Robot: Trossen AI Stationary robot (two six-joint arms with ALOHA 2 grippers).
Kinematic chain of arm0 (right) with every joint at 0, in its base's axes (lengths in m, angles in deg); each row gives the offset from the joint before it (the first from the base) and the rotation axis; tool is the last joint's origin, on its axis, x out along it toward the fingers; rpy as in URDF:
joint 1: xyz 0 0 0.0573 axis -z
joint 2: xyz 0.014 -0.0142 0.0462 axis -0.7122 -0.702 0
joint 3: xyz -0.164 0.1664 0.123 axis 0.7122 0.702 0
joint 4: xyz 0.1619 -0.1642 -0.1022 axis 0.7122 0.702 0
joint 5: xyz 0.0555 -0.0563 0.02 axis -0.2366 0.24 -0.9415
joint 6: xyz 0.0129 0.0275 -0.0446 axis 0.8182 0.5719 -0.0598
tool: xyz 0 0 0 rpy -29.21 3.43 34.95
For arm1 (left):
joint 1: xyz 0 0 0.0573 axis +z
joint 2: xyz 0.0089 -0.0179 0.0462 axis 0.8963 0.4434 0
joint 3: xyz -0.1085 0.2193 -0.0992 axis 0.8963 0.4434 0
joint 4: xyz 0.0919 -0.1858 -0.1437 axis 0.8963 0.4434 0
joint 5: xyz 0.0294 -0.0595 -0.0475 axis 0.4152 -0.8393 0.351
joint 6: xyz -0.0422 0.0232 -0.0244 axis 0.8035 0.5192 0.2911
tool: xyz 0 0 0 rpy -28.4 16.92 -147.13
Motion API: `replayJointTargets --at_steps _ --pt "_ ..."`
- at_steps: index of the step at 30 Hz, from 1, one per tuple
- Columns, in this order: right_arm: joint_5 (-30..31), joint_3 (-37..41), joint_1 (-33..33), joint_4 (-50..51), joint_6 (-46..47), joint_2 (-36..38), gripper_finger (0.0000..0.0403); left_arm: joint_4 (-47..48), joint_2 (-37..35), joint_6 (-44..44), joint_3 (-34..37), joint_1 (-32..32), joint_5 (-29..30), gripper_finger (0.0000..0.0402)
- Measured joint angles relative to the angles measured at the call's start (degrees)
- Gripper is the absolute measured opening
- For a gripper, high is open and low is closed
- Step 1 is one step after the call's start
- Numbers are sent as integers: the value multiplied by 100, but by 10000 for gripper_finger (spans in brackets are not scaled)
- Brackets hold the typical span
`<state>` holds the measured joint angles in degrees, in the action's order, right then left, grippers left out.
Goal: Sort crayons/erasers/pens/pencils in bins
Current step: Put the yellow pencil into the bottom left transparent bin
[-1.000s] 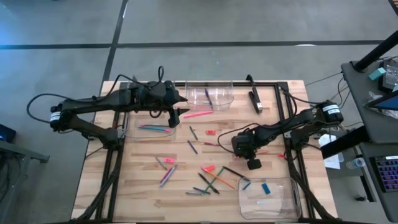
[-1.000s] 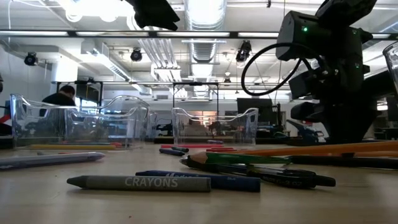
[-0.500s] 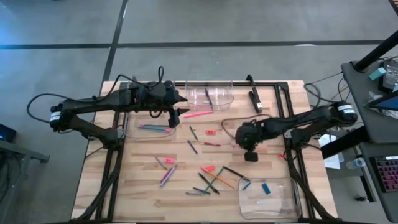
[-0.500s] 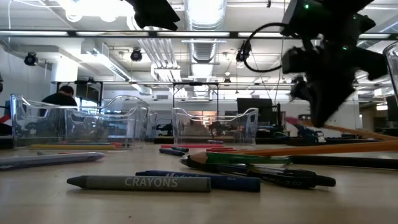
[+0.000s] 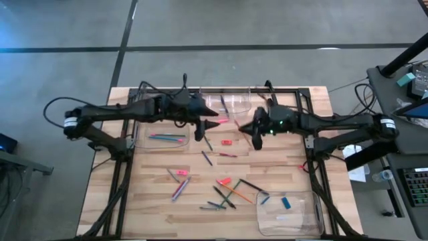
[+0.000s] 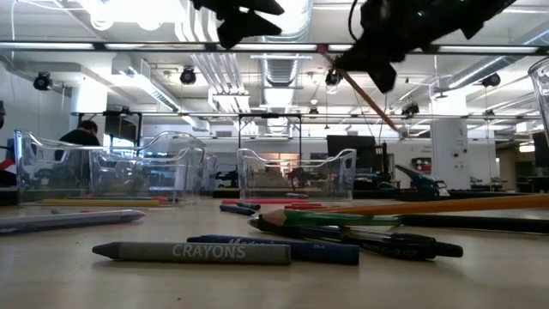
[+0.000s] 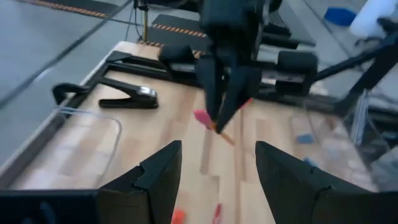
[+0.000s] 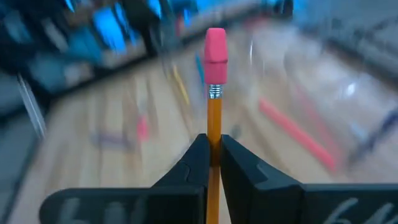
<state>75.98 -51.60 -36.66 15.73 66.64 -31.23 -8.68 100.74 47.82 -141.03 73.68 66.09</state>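
Observation:
My right gripper (image 5: 253,130) is shut on an orange pencil (image 8: 214,118) with a pink eraser tip (image 8: 216,46). It is raised above the table's far middle, beside the far clear bin (image 5: 227,102). In the low view the pencil (image 6: 369,94) slants down below the gripper (image 6: 383,53). My left gripper (image 5: 212,125) is open and empty, and it faces the right gripper close by. The left wrist view shows its two fingers apart (image 7: 217,152) and the pencil's tip (image 7: 202,116) ahead. Crayons, pens and erasers lie on the table's middle (image 5: 227,191). My right gripper pinches the pencil's orange shaft (image 8: 214,144) between its two fingers, a little below the metal band and eraser tip. The pencil runs across the fingers and sticks out past them. It is lifted clear of the table and slants in the low view.
A clear bin on the left (image 5: 160,137) holds long sticks. A clear bin near the front right (image 5: 291,211) holds a blue eraser. A black clamp (image 5: 273,104) lies at the far edge. A grey crayon (image 6: 193,251) and dark pens (image 6: 377,245) lie near the low camera.
My right gripper has risen from the table's right middle and gone toward the far edge and the left. It has turned and carried the pencil clear of the table. My left gripper has moved a little toward the right, toward the right gripper.

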Motion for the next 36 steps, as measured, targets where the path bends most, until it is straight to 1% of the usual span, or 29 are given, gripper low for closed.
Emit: replayJointTargets --at_steps 2,5,9,13,19,21,23,26,29,32,36 --pt "5 -2 65 -633 154 -7 18 -138 162 194 0 -4 -96 190" --pt "-21 -2 105 -1275 258 -19 18 -247 387 343 0 -7 -241 190" --pt "-25 -4 105 -1600 370 -26 18 -569 656 700 0 -7 -683 196" --pt "-24 -13 105 -1651 468 -59 18 -1099 959 1057 0 -30 -1042 228" --pt "-17 -11 105 -1804 518 -79 18 -1730 1346 1797 -2 -37 -1086 295" --pt "-8 -12 105 -1924 540 -79 18 -1894 1433 1986 -2 -37 -1085 305" --pt "0 -11 105 -2060 538 -79 18 -2062 1503 2054 -2 -37 -1080 307" --pt "40 -13 105 -2128 548 -79 18 -2190 1540 2064 -2 -37 -1059 297" --pt "41 -13 105 -2126 558 -79 18 -2328 1537 2059 -2 -37 -992 272" --pt "83 -11 105 -2126 559 -79 18 -2437 1539 2058 -2 -39 -973 233" --pt "96 -12 105 -2183 549 -79 18 -2534 1537 2027 -4 -72 -923 163"
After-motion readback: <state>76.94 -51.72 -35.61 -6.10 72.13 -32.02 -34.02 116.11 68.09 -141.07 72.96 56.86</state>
